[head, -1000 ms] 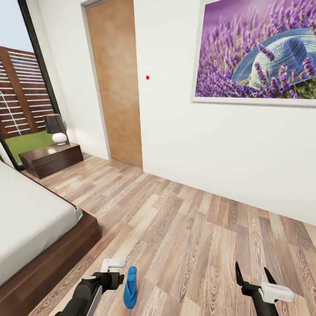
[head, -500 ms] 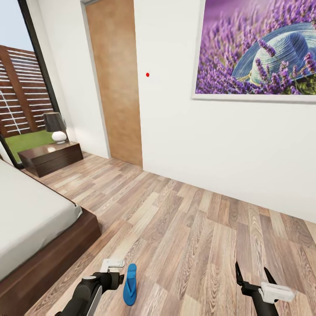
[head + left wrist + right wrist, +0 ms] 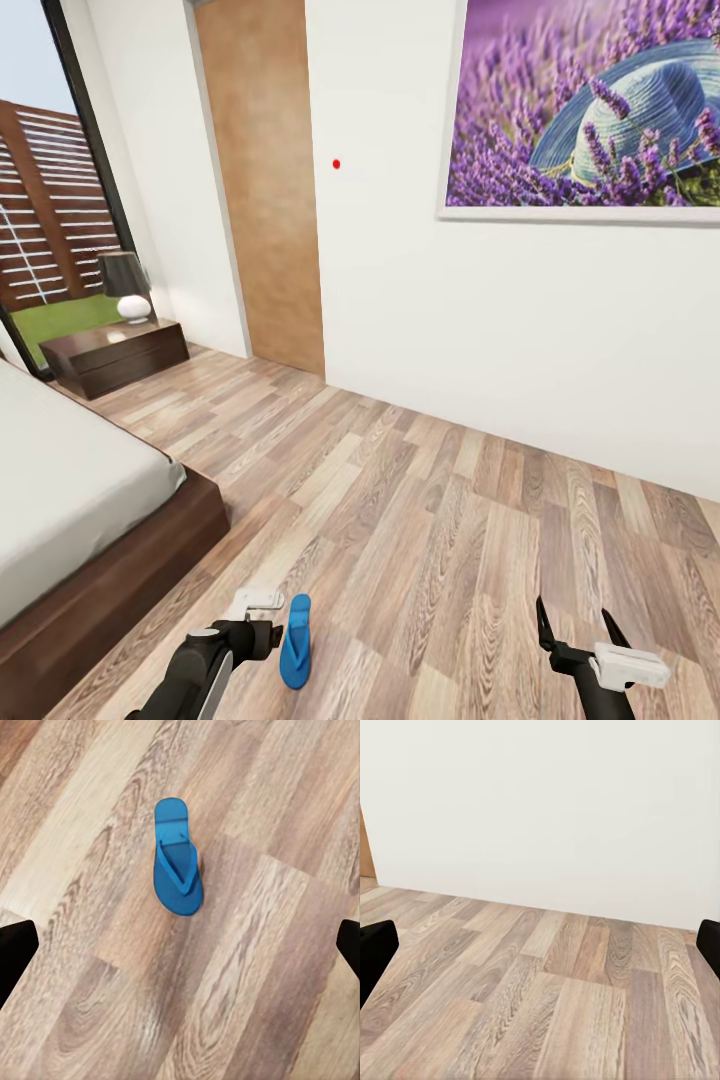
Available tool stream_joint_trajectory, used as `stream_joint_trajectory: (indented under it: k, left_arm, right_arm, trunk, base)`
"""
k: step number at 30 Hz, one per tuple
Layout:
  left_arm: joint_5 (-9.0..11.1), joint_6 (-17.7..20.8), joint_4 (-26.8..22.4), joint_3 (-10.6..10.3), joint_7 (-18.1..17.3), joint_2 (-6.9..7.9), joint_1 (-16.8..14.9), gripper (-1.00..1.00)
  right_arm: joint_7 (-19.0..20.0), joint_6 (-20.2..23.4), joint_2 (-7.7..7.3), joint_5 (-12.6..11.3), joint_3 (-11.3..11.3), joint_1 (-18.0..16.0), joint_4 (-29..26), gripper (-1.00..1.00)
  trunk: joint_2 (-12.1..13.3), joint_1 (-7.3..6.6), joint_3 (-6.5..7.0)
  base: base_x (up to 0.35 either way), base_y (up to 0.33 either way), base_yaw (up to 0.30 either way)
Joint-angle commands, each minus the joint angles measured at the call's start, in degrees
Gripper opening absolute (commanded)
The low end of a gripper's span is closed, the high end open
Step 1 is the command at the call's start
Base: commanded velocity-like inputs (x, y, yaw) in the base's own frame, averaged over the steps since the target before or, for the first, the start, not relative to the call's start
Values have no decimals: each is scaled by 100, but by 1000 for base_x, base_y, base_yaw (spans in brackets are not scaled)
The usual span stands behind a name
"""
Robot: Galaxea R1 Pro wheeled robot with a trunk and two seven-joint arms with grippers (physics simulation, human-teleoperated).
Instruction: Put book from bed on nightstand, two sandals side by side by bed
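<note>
Head view: a wide stretch of bare wood-plank floor [image 3: 430,520] fills the centre and right of the frame, bounded by the white wall [image 3: 520,340] across the upper right and the brown door [image 3: 265,180] at upper centre. The bed [image 3: 70,480] takes the left edge, its dark base corner jutting toward centre-left; the nightstand [image 3: 115,355] with a lamp [image 3: 125,285] stands in the upper left by the window. One blue sandal [image 3: 295,640] lies flat on the floor at lower centre-left, just beside the left hand [image 3: 262,625], not touching it. Left wrist view shows the sandal [image 3: 178,859] between widely spread fingers. The right hand [image 3: 578,625], lower right, is spread over bare floor.
</note>
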Motion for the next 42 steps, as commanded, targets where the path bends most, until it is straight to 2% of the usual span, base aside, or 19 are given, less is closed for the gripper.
stream_joint_trajectory:
  k: [1,42]
  left_arm:
    - [-8,28,-7,-3,2,0,-2,100]
    - [-8,19,-7,-3,-6,0,-2,100]
  right_arm:
    - [-17,-11,-3,-14,10,-1,-2,100]
    - [-17,-11,28,-10,15,-1,-2,100]
  trunk:
    - [-44,22,-23]
    - [-1688,922,-759]
  base:
    - [0,0,0]
    - [0,0,0]
